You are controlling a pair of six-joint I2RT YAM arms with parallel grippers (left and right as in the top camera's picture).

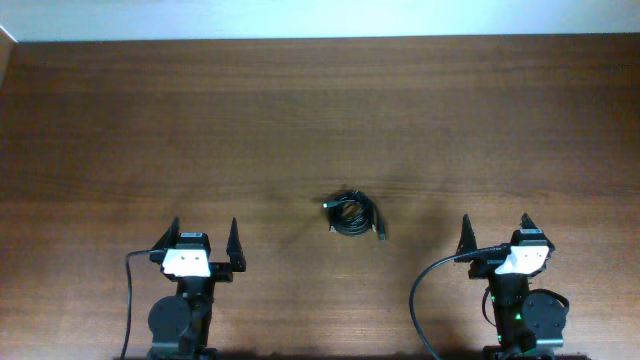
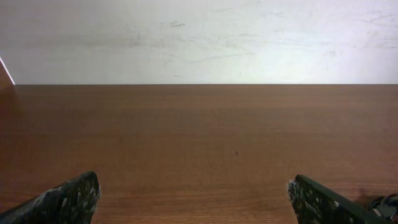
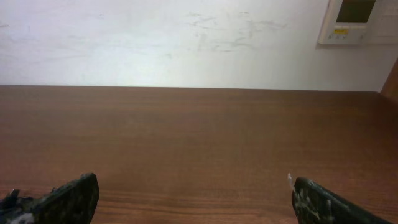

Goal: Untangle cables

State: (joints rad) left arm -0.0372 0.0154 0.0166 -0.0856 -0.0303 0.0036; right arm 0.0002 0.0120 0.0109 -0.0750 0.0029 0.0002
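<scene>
The cables lie as one tight little black coil with small plug ends on the wooden table, near the middle and between my two arms. A bit of the coil shows at the lower right edge of the left wrist view and at the lower left edge of the right wrist view. My left gripper is open and empty, to the left of the coil and nearer the front. My right gripper is open and empty, to the right of the coil.
A white wall runs along the table's far edge. A white wall panel hangs at the upper right of the right wrist view. Thicker black arm cables loop by each base at the front edge.
</scene>
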